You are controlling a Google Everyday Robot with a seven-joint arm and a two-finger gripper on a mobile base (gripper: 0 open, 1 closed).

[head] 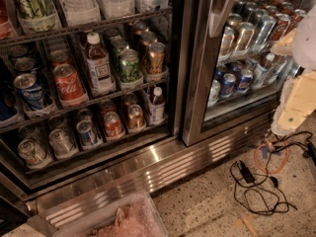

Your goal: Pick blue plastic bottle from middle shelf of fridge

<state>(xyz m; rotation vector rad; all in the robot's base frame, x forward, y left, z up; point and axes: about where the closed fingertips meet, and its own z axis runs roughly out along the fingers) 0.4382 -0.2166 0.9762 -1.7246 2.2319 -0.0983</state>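
— Steel frames the fridge [190, 107] we face, its left half open. Where do we find the blue plastic bottle [98, 63]?

— We see it upright on the middle shelf [118, 93], white cap up, taller than the cans around it. A red cola can [69, 85] stands just beside it on one side, a green can [130, 65] on the other.

— And the pincer [297, 105]?

— We make it out at the far right edge, in front of the shut glass door [247, 58], well apart from the bottle. Its fingers are apart.

— What do we see lower down?

— A smaller bottle [156, 105] stands on the shelf beneath, and black cables [256, 181] lie on the speckled floor [207, 211].
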